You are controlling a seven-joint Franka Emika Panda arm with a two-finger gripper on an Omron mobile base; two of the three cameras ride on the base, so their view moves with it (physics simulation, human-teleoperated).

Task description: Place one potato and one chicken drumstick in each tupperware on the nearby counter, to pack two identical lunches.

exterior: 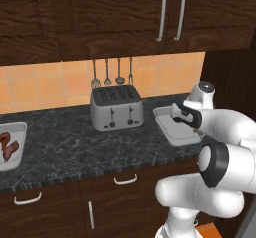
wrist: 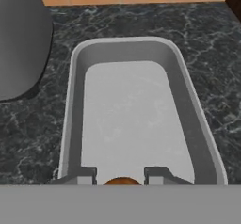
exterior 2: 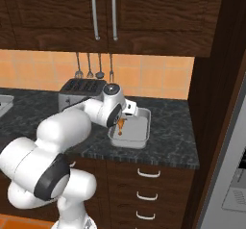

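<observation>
Left base view: saw the dark speckled desk [exterior: 65, 142] carrying a silver toaster [exterior: 116, 108] at centre, with a pale tupperware [exterior: 172, 132] just to its right, partly hidden behind the white arm. Noted a second tray [exterior: 20, 132] at the far left edge of the desk, holding reddish-brown pieces too small to name. Spotted four utensils [exterior: 112, 73] hanging on the orange tiled wall above the toaster.

Right base view: found the arm bent forward over the tupperware [exterior 2: 139, 136], with the chicken drumstick [exterior 2: 120, 125] hanging orange below the hand, above the tray's left part and seemingly not touching the floor of it.

Hand view: looked straight down into the tupperware [wrist: 75, 100], toaster [wrist: 21, 35] to the left. Saw the fingers [wrist: 122, 177] clamped on the drumstick [wrist: 122, 181], an orange sliver showing between the two tips.
</observation>
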